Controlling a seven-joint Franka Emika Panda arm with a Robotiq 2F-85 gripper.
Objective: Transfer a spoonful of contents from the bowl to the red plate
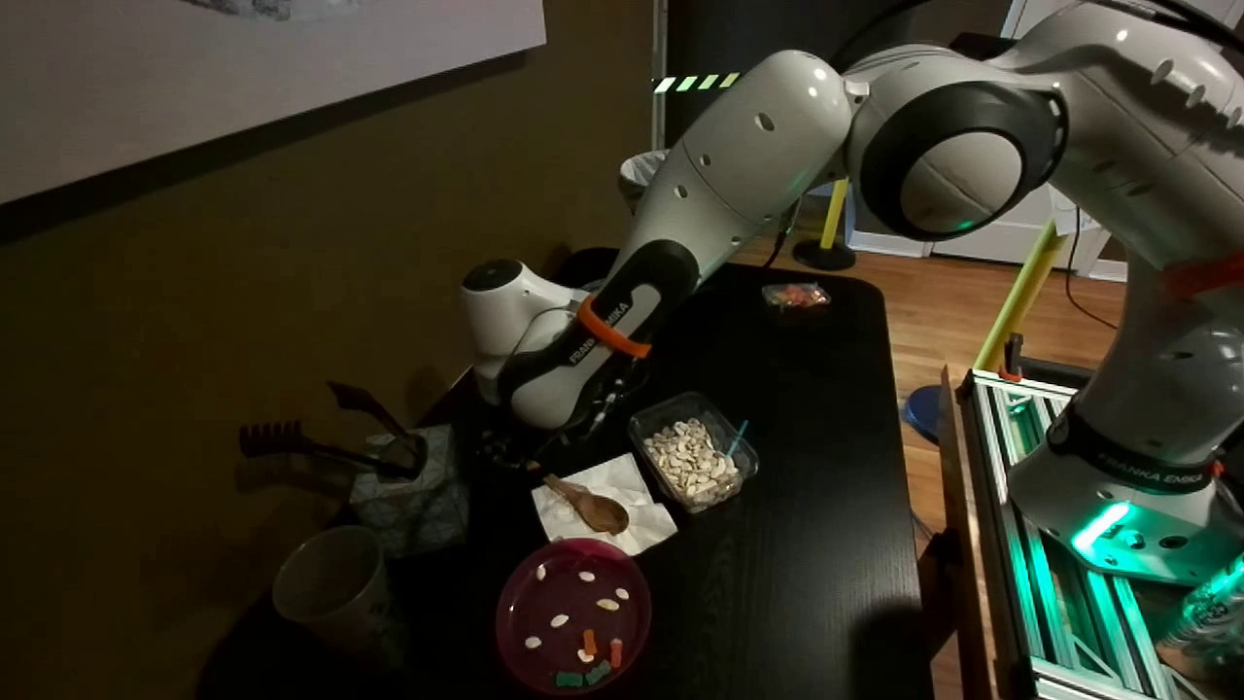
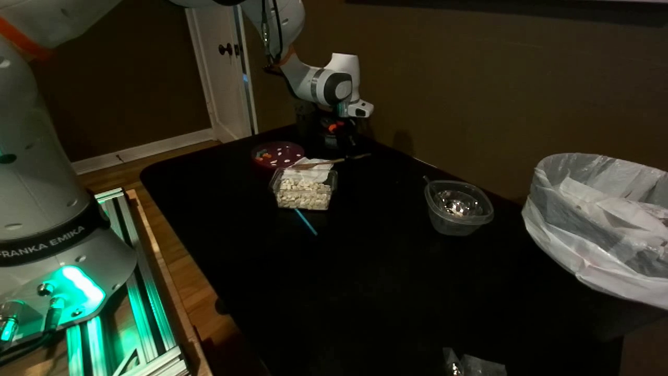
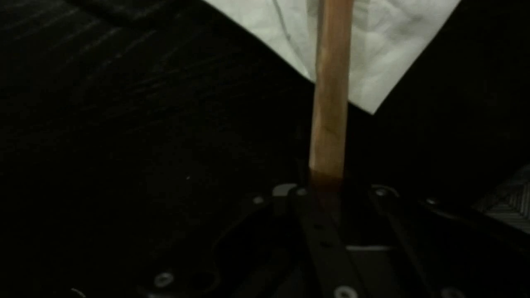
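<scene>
A wooden spoon lies with its bowl on a white napkin beside the plate. Its handle fills the middle of the wrist view. My gripper is low over the table, its fingers drawn together around the handle's end; it is dark there. In an exterior view the gripper is at the handle's far end. A clear square container of white seeds stands by the napkin, also in an exterior view. The red plate holds several scattered seeds and orange and green candies.
A translucent cup and a patterned box holding dark utensils stand near the wall. A blue stick pokes out by the container. A second clear bowl, a lined bin and a candy packet are farther along.
</scene>
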